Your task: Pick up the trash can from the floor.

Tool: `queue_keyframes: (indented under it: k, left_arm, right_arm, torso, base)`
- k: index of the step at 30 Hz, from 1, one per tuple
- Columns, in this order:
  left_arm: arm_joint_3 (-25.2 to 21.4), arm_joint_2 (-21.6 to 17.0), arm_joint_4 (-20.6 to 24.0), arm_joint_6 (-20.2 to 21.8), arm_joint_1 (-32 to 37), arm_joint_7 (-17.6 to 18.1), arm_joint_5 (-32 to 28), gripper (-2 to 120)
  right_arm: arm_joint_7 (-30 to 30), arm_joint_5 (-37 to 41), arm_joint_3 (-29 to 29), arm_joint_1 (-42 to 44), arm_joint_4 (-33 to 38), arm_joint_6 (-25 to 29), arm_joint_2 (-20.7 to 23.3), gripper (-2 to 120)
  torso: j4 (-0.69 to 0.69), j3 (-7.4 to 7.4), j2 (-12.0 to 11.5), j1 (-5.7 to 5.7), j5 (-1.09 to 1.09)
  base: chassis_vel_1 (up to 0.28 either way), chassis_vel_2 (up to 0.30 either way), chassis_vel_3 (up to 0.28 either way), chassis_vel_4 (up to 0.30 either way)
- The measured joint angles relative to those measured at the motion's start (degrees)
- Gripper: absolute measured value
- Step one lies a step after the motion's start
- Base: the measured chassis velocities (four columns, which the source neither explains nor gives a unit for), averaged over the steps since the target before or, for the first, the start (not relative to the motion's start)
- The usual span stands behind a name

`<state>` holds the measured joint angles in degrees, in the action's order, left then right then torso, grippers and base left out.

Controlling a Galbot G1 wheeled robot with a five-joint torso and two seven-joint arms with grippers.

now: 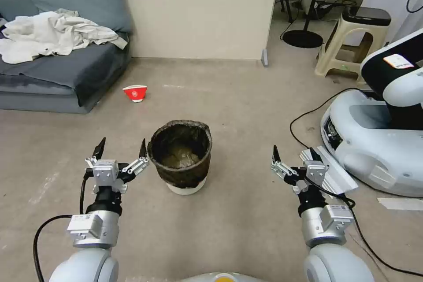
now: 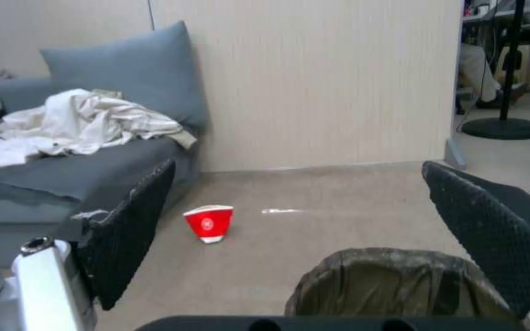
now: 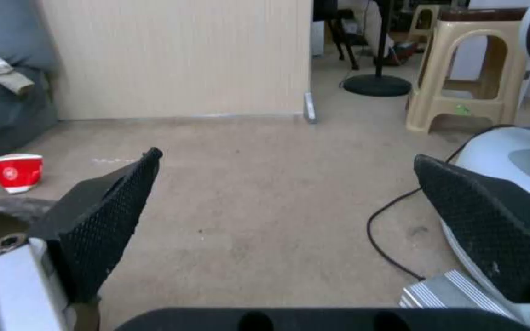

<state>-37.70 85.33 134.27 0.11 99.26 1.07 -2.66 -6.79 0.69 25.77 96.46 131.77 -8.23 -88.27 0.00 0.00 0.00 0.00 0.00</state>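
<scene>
Hovering spread wide: left pincer (image 1: 120, 150) beside trash can (image 1: 180, 155), right pincer (image 1: 294, 155) apart; neither touching it.

Both arms reach forward. The left pincer (image 1: 120, 149) is spread wide. The right pincer (image 1: 295, 155) gapes too.

arms — white-grey shells | silver wrists | black cables — textured black fingers (image 2: 498, 230)
</scene>
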Motion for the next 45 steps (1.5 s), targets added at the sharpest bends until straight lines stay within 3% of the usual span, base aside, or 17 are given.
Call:
queue_keyframes:
  k: [12,22,31,37,39,45]
  left_arm:
    - [0.51,-1.03,-1.62,3.71,-2.24,0.91,-1.81,100]
    - [1.90,-7.39,-6.70,18.86,-10.58,4.88,-12.70,100]
    - [5.15,-12.17,-17.00,24.88,-21.50,7.29,-16.67,100]
    - [7.98,-12.77,-19.19,29.74,-24.49,10.64,-19.03,100]
    - [9.94,-12.55,-20.39,33.98,-25.78,13.02,-19.43,100]
    - [10.89,-12.40,-21.65,37.58,-26.81,15.21,-19.43,100]
  right_arm:
    - [-0.82,0.73,-0.43,-0.77,-0.79,0.30,0.35,100]
    - [-1.13,1.44,-0.44,-1.70,-1.58,0.39,1.48,100]
    - [-1.81,1.47,-0.71,-2.50,-2.44,0.09,1.67,100]
    - [-1.94,1.54,-0.30,-2.51,-3.01,0.09,1.91,100]
    - [-1.98,1.73,-0.21,-2.89,-3.62,0.09,1.95,100]
    - [-2.05,1.69,-0.87,-3.58,-4.31,0.08,1.66,100]
  torso:
    - [0.01,0.01,0.00,0.00,0.00]
    - [0.00,0.00,0.00,0.00,0.00]
    - [0.01,0.01,0.00,0.00,-0.01]
    - [0.00,0.01,0.00,0.00,0.00]
    - [0.00,0.01,0.00,0.00,0.00]
    - [0.01,0.00,0.00,0.00,0.00]
  base:
    - [-0.115,0.121,0.118,-0.124]
    - [-0.034,0.023,0.026,-0.027]
    - [0.000,0.000,0.000,0.000]
    - [0.000,0.000,0.000,0.000]
    - [0.000,0.000,0.000,0.000]
    - [0.000,0.000,0.000,0.000]
